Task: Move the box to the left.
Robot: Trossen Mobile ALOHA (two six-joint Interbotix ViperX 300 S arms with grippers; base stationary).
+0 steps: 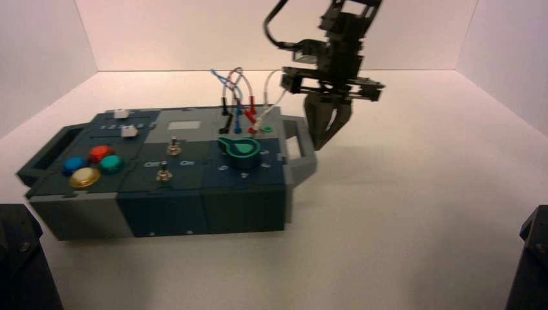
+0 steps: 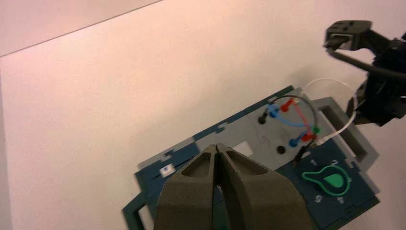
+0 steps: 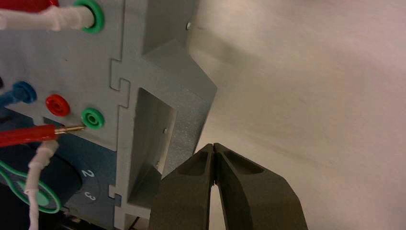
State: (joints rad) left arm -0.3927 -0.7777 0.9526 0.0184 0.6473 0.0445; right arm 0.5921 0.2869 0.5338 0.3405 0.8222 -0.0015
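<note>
Right gripper at the box's right handle, fingers pinched together, holding nothing.

Fingertips point down, just off the handle's outer edge; right wrist view shows them beside the grey handle, contact unclear. Box lies to this gripper's left, on the white floor. Green dial and looped wires nearest it; coloured buttons at the far end. Left gripper hangs above the box, fingers also closed, empty; not in the high view.
</note>
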